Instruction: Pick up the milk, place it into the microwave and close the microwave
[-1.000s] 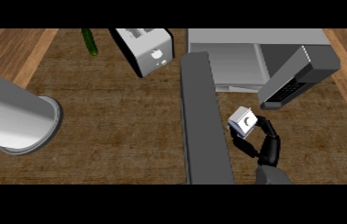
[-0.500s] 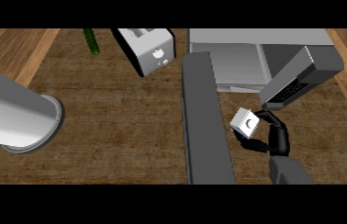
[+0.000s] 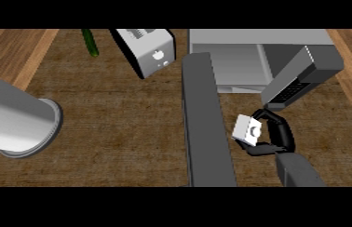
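At the lower right of the frame a grey forearm comes up from the bottom edge, and its black right hand [image 3: 274, 137] is curled round the milk [image 3: 246, 128], a small white carton held above the desk [image 3: 131, 128]; the fingers wrap the carton's right side and the thumb hooks under its lower edge; the carton sits tilted, just right of the long dark grey microwave door [image 3: 206, 123], which stands open and runs as a tall strip from the bottom edge up toward the middle of the frame. At the left edge, about mid-height, a big grey metal pot [image 3: 24, 126] lies partly out of view, well apart from the hand. Farther up, in the upper right, the microwave [image 3: 237, 58] shows its pale open cavity; the milk is outside it, below and to the right of the opening; a dark control panel [image 3: 299, 79] slants down from the upper right, its lower end just above the hand. At upper centre stands a toaster [image 3: 148, 51], tilted in view; left of it, near the top edge, lies a thin green vegetable [image 3: 90, 42]. The left hand does not show.
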